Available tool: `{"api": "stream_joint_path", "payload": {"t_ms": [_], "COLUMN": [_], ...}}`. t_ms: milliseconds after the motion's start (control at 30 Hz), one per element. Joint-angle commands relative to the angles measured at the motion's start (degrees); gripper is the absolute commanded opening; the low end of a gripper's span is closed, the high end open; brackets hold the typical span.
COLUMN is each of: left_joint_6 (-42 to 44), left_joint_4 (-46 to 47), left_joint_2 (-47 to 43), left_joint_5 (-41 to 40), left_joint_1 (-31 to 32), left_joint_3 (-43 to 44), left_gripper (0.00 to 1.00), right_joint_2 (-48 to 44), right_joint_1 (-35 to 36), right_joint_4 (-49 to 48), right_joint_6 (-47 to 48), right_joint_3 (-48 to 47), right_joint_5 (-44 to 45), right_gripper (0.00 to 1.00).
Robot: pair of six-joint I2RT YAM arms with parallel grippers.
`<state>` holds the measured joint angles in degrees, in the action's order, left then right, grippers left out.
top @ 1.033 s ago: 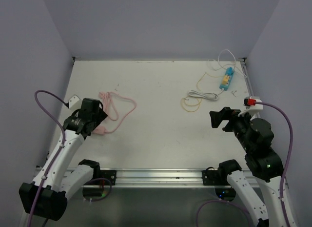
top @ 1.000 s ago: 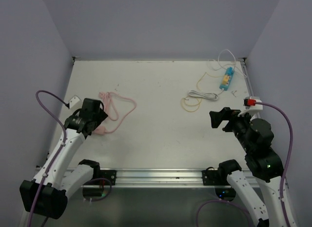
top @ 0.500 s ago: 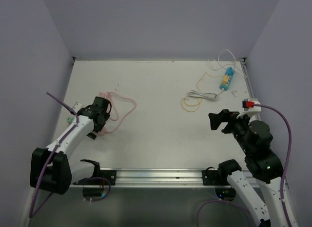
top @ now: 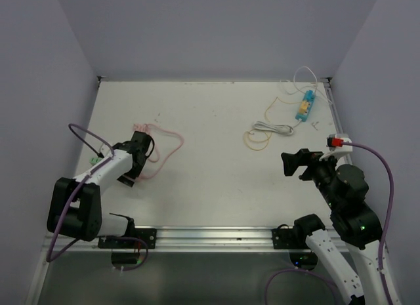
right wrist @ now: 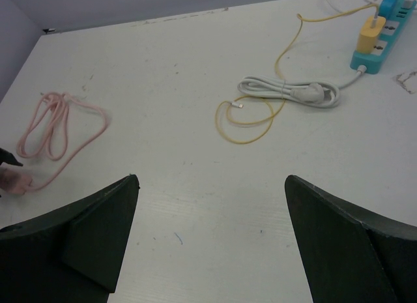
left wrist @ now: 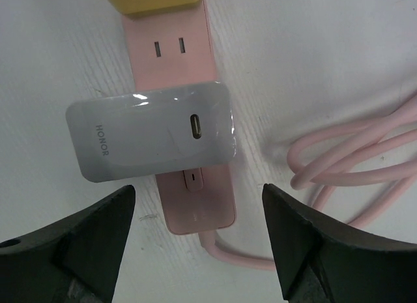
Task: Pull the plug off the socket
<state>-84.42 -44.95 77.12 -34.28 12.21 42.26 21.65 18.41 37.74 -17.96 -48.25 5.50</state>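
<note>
A pink power strip [left wrist: 171,68] lies on the white table, seen from straight above in the left wrist view. A white HONOR charger plug [left wrist: 150,139] sits in its middle socket, and a yellow plug [left wrist: 156,0] sits further along at the frame's top edge. My left gripper [left wrist: 197,205] is open and hovers just above the strip's cable end, one finger on either side and touching nothing. In the top view the left gripper [top: 136,159] hides the strip. The strip's pink cable [top: 172,136] coils to its right. My right gripper [top: 293,162] is open and empty, far to the right.
A blue power strip [top: 304,105] with a yellow plug [right wrist: 370,34] lies at the back right. A coiled white cable [right wrist: 287,90] and a thin yellow cable [right wrist: 251,114] lie beside it. Purple walls close in the table on three sides.
My left arm has moved down, lowering and turning the left gripper over the pink strip. The right arm has barely moved.
</note>
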Motion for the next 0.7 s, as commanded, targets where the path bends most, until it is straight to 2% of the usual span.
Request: {"api": "stream_joint_path", "payload": {"t_ms": [0, 67, 267, 467, 600, 667], "left_joint_6": [-2.4, -2.3, 1.1, 9.3, 15.6, 17.0], "left_joint_4": [3.3, 3.7, 5.3, 7.5, 8.4, 8.0], "left_joint_2": [2.1, 2.9, 6.0, 9.2, 11.1, 12.1], "left_joint_5": [-3.9, -3.5, -1.9, 2.5, 5.2, 5.7], "left_joint_1": [0.2, 0.2, 0.2, 0.4, 3.9, 8.0], "left_joint_3": [-0.5, -0.5, 0.5, 2.4, 4.6, 6.5], "left_gripper": [0.79, 0.72, 0.59, 0.48, 0.43, 0.4], "right_joint_2": [-0.5, -0.6, -0.6, -0.4, -0.3, -0.2], "right_joint_1": [0.4, 0.5, 0.5, 0.5, 0.5, 0.5], "right_joint_4": [-1.3, -1.3, -1.2, -1.2, -1.2, -1.3], "right_joint_6": [1.1, 1.2, 1.3, 1.3, 1.2, 1.1], "right_joint_3": [0.2, 0.1, 0.0, -0.4, -0.4, -0.4], "right_joint_5": [1.3, 1.4, 1.4, 1.4, 0.8, 0.6], "right_gripper": [0.99, 0.99, 0.99, 0.99, 0.99, 0.99]}}
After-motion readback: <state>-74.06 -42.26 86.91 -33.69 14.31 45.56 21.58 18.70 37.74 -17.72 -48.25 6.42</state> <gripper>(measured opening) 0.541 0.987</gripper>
